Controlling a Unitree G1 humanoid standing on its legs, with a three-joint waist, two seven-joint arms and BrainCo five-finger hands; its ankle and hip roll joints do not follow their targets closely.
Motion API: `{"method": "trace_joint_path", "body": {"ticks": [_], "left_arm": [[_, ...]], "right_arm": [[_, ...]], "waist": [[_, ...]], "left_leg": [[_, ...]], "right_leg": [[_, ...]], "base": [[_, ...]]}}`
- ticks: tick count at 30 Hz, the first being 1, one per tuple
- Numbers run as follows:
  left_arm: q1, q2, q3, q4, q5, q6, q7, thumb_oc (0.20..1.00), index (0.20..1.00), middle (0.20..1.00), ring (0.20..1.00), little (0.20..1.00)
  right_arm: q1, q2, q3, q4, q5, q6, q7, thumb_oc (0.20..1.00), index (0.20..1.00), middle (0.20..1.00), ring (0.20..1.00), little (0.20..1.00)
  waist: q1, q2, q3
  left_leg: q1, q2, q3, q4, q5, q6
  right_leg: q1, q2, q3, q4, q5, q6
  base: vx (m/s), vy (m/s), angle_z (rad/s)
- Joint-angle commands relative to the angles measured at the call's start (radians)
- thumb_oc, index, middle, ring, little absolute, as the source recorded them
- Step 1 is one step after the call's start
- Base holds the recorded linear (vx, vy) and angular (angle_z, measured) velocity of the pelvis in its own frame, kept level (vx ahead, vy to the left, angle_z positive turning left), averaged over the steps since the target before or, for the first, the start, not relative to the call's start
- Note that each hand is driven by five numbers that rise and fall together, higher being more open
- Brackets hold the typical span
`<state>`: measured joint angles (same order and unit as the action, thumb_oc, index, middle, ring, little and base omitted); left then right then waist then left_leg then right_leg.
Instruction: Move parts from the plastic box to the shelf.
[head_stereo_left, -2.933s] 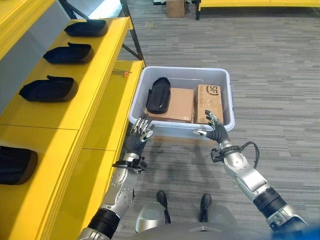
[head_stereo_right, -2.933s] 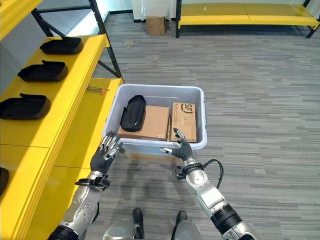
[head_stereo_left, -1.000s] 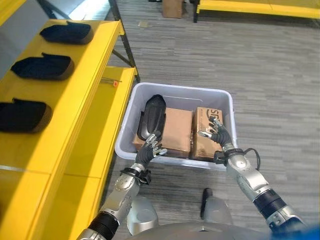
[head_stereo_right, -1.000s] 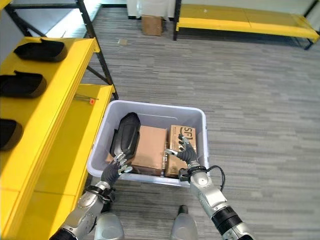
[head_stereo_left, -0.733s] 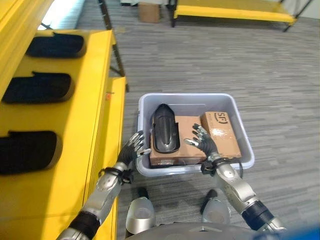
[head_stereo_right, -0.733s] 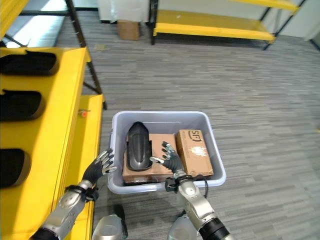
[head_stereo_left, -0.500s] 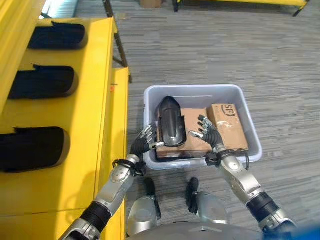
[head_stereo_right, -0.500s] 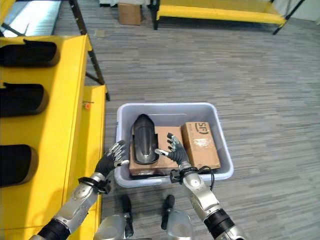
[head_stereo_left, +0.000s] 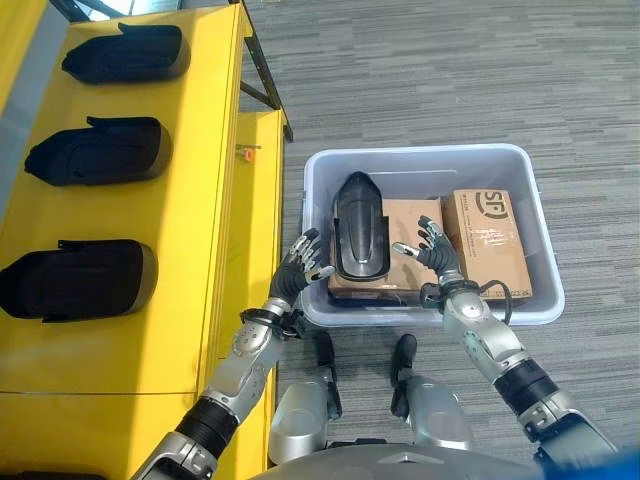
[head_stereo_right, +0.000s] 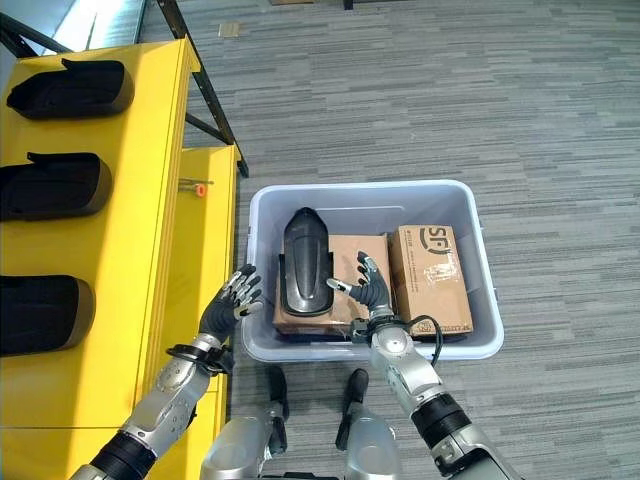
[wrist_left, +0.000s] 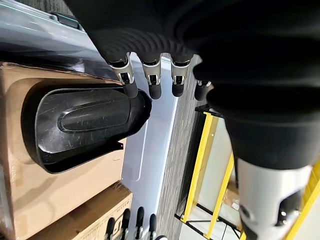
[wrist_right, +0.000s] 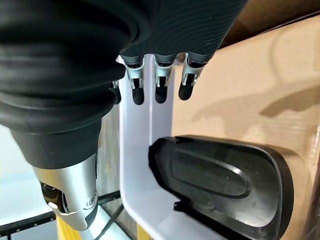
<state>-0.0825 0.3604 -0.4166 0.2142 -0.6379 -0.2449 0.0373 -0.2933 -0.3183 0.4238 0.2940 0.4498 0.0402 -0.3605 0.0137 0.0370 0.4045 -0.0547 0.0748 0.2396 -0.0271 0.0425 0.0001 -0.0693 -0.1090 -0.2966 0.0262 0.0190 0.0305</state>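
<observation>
Left hand hovers at the near left wall of the plastic box, fingers spread, holding nothing. Right hand is inside the box over the cardboard boxes, fingers also apart and empty. Grey carpet floor; yellow shelf on the robot's left carries four black parts. One black part lies on the cardboard, between the two hands. Half a second back both hands flanked it likewise; the camera has shifted.
</observation>
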Motion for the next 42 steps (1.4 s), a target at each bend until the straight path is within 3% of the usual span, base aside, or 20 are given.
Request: {"method": "trace_joint_path", "body": {"ticks": [1, 22, 29, 32, 36, 37, 40, 42], "left_arm": [[-0.01, -0.008, -0.029, -0.083, 0.005, -0.034, 0.035, 1.0, 1.0, 1.0, 1.0, 1.0], [-0.078, 0.012, -0.093, -0.13, 0.012, -0.02, 0.127, 1.0, 1.0, 1.0, 1.0, 1.0], [-0.085, 0.018, -0.098, -0.16, 0.005, 0.005, 0.148, 1.0, 1.0, 1.0, 1.0, 1.0], [-0.09, 0.019, -0.103, -0.159, 0.006, 0.007, 0.16, 1.0, 1.0, 1.0, 1.0, 1.0], [-0.089, 0.017, -0.109, -0.17, 0.012, 0.008, 0.173, 1.0, 1.0, 1.0, 1.0, 1.0], [-0.086, 0.015, -0.112, -0.174, 0.013, 0.002, 0.179, 1.0, 1.0, 1.0, 1.0, 1.0], [-0.071, 0.01, -0.109, -0.197, 0.038, -0.033, 0.196, 1.0, 1.0, 1.0, 1.0, 1.0], [-0.06, 0.007, -0.108, -0.229, 0.077, -0.066, 0.22, 1.0, 1.0, 1.0, 1.0, 1.0]], "right_arm": [[-0.087, 0.021, -0.003, -0.027, 0.009, -0.011, -0.058, 1.0, 1.0, 1.0, 1.0, 1.0], [-0.297, 0.06, 0.012, 0.13, 0.075, 0.008, -0.17, 1.0, 1.0, 1.0, 1.0, 1.0], [-0.313, 0.062, 0.012, 0.145, 0.128, 0.064, -0.191, 1.0, 1.0, 1.0, 1.0, 1.0], [-0.331, 0.069, 0.013, 0.198, 0.14, 0.029, -0.205, 1.0, 1.0, 1.0, 1.0, 1.0], [-0.342, 0.07, 0.0, 0.214, 0.086, -0.06, -0.252, 1.0, 1.0, 1.0, 1.0, 1.0], [-0.345, 0.065, -0.007, 0.203, 0.034, -0.111, -0.297, 1.0, 1.0, 1.0, 1.0, 1.0], [-0.328, 0.047, -0.042, 0.105, -0.08, -0.225, -0.356, 1.0, 1.0, 1.0, 1.0, 1.0], [-0.279, 0.042, -0.057, -0.022, -0.163, -0.258, -0.329, 1.0, 1.0, 1.0, 1.0, 1.0]], "waist": [[0.018, -0.008, 0.021], [0.063, 0.031, 0.116], [0.069, 0.033, 0.116], [0.075, 0.036, 0.116], [0.078, 0.042, 0.116], [0.076, 0.043, 0.116], [0.063, 0.044, 0.116], [0.047, 0.041, 0.116]], "left_leg": [[0.004, 0.105, 0.03, 0.035, 0.004, -0.081], [-0.097, 0.096, -0.007, 0.055, 0.02, -0.087], [-0.13, 0.091, -0.007, 0.063, 0.019, -0.085], [-0.153, 0.092, -0.005, 0.077, 0.017, -0.083], [-0.167, 0.091, -0.005, 0.076, 0.019, -0.082], [-0.171, 0.09, -0.004, 0.074, 0.019, -0.08], [-0.167, 0.087, 0.0, 0.068, 0.017, -0.078], [-0.16, 0.087, 0.009, 0.065, 0.015, -0.076]], "right_leg": [[-0.042, -0.035, -0.003, 0.115, -0.066, 0.025], [-0.157, -0.037, -0.018, 0.198, -0.088, 0.009], [-0.194, -0.041, -0.019, 0.211, -0.087, 0.012], [-0.219, -0.045, -0.019, 0.227, -0.087, 0.011], [-0.233, -0.046, -0.018, 0.233, -0.089, 0.011], [-0.239, -0.046, -0.016, 0.236, -0.089, 0.011], [-0.24, -0.045, -0.009, 0.233, -0.089, 0.016], [-0.236, -0.045, -0.003, 0.227, -0.09, 0.018]], "base": [[0.0, 0.0, 0.0], [-0.01, 0.004, 0.03], [0.0, 0.003, 0.02], [0.0, 0.004, 0.01], [0.0, 0.017, 0.01], [0.0, 0.04, 0.0], [0.01, 0.05, 0.0], [0.02, 0.068, -0.01]]}}
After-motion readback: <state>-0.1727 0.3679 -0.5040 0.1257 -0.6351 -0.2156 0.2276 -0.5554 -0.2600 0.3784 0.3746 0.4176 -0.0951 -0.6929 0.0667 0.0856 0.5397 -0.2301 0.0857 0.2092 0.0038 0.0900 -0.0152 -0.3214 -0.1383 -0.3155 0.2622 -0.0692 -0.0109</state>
